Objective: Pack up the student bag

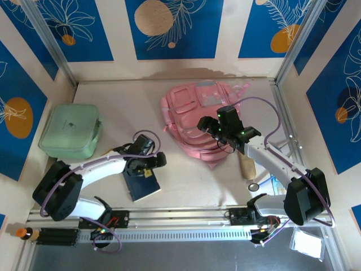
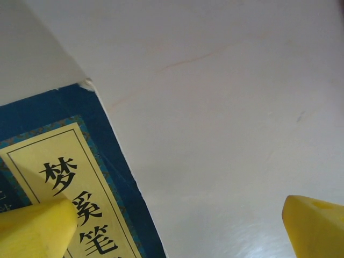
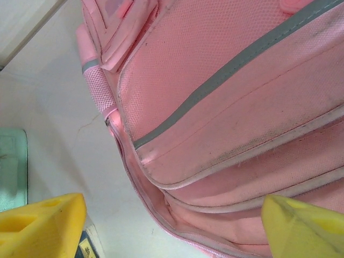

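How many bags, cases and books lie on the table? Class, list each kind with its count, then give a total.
Bag: 1, the pink student bag
Case: 1, the mint-green case
Book: 1, the blue book
Total: 3

left: case (image 1: 70, 130) | front-centre: book (image 1: 144, 187) | behind it, rightward — student bag (image 1: 186, 113)

A broad strip of bare table (image 1: 131, 107) is left open between the mint-green case (image 1: 70, 131) at the left and the student bag (image 1: 192, 110) right of centre. The near middle is partly taken by a blue book (image 1: 144, 186), over whose edge the left fingers (image 2: 37, 228) are spread. Back and sides are closed off by patterned wall panels (image 1: 169, 28).
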Available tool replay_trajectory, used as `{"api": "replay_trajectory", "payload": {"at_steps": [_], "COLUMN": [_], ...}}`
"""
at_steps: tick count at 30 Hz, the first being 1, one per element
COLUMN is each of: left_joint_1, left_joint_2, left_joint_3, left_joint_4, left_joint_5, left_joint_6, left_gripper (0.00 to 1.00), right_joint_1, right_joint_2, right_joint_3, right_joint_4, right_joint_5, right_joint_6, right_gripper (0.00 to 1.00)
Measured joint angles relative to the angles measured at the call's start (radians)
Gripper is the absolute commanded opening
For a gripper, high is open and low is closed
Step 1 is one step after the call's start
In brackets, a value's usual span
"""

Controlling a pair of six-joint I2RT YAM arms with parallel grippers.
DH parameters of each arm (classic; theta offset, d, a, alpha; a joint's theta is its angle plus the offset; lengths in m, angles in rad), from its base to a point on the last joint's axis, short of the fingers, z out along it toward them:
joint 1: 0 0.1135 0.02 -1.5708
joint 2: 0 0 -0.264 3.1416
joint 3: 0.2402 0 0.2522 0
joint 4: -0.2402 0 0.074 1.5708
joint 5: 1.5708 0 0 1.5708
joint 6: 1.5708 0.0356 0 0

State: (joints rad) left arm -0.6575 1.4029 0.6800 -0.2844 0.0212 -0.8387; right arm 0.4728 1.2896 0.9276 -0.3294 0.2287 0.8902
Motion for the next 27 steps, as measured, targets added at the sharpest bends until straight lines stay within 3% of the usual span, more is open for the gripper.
{"api": "replay_trajectory", "payload": {"at_steps": [8, 16, 21, 27], "left_joint_1": [0.049, 0.087, 0.148, 0.241], "left_joint_2": [0.158, 0.233, 0.108, -0.143], "left_joint_3": [0.1, 0.229, 0.218, 0.103], "left_joint_4": [0.194, 0.15, 0.05, -0.047], "left_joint_5": [0.113, 0.147, 0.126, 0.061], "left_joint_6": [-0.019, 0.04, 0.085, 0.107], "left_gripper": [1.0, 1.0, 1.0, 1.0], "right_joint_1": [0.029, 0.105, 0.178, 0.248], "right_joint_2": [0.041, 0.126, 0.205, 0.395], "right_joint_3": [0.007, 0.078, 0.157, 0.307], "right_joint_4": [0.001, -0.017, -0.034, -0.068], "right_joint_5": [-0.025, -0.054, -0.077, -0.166], "right_joint_6": [-0.012, -0.077, -0.15, -0.253], "right_gripper": [0.84, 0.83, 0.82, 0.75]}}
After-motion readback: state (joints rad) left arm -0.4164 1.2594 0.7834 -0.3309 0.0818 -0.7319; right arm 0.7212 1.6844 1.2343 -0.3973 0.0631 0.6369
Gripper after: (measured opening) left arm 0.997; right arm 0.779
